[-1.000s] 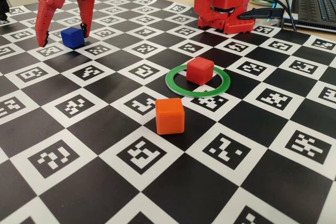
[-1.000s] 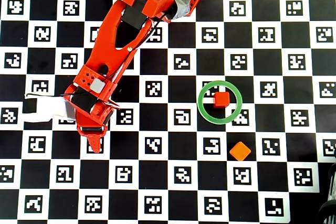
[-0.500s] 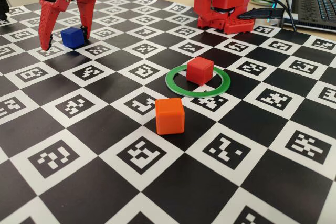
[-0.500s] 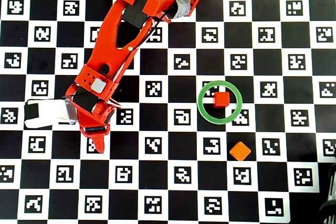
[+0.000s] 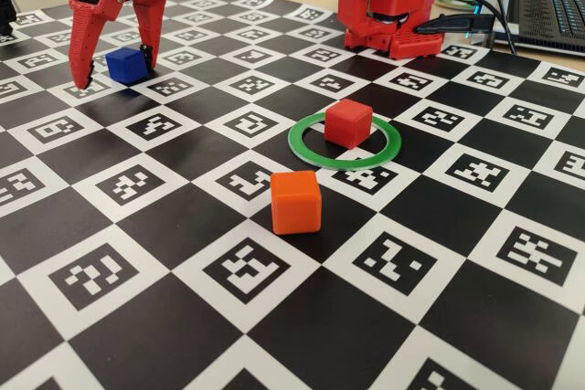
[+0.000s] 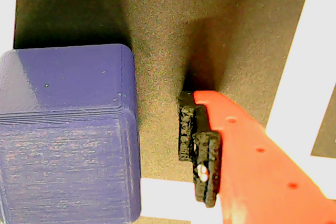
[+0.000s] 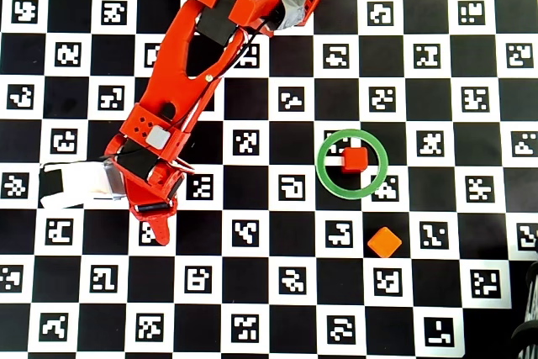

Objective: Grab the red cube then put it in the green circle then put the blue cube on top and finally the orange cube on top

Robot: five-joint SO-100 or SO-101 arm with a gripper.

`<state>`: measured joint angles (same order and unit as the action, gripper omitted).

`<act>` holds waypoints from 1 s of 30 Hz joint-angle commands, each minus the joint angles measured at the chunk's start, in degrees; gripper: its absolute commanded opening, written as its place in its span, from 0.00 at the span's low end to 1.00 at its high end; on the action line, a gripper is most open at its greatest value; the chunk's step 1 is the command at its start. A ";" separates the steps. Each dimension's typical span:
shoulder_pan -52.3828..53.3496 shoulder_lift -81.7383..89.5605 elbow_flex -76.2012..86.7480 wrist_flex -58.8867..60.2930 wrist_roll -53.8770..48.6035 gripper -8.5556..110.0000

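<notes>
- Overhead, we cannot see the blue cube (image 5: 125,64); the arm (image 7: 189,65) covers it.
- In the fixed view our gripper (image 5: 119,63) stands with its fingers spread, straddling the blue cube and gripping nothing.
- In the wrist view a gap separates the cube from one finger (image 6: 202,153).
- The red cube (image 5: 348,123) sits inside the green circle (image 5: 305,151), with the orange cube (image 5: 295,201) near, outside the ring.
- The checkered mat (image 5: 183,317) is otherwise unobstructed.

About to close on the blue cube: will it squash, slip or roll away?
The blue cube looks like rigid printed plastic, so it probably won't squash. Its layered ridges and flat sides should grip fairly well, though the rounded edges could let it twist if caught off-centre. Sitting flat on the checkered mat, it would likely slide rather than roll.
</notes>
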<state>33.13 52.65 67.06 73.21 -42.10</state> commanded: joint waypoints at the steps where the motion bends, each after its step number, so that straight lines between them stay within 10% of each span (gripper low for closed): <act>1: -0.88 5.80 -0.53 -1.14 0.44 0.29; 30: -13.27 33.05 -4.22 27.86 20.48 0.14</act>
<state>23.82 73.83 61.52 98.70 -27.60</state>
